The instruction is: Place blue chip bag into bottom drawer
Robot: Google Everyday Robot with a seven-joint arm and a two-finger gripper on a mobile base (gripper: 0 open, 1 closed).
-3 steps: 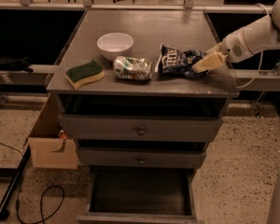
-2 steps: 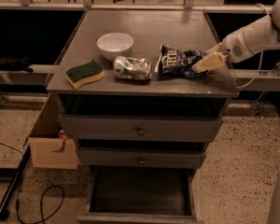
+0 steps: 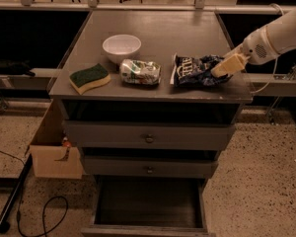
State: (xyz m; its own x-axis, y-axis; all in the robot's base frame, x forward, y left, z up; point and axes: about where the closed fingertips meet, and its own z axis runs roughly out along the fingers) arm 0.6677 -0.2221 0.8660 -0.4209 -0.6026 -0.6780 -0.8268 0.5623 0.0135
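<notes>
The blue chip bag (image 3: 195,71) lies flat on the grey cabinet top (image 3: 153,26) at the front right, its white lettered end to the left. My gripper (image 3: 223,68) reaches in from the right on a white arm and is closed on the bag's right end, holding it. The bottom drawer (image 3: 148,206) is pulled open below the two shut upper drawers, and its dark interior shows nothing in it.
A white bowl (image 3: 121,47), a green-and-white foil bag (image 3: 140,72) and a green-and-yellow sponge (image 3: 89,78) sit on the cabinet top left of the chip bag. A cardboard box (image 3: 54,154) stands on the floor at the left. A black cable (image 3: 37,216) lies on the floor.
</notes>
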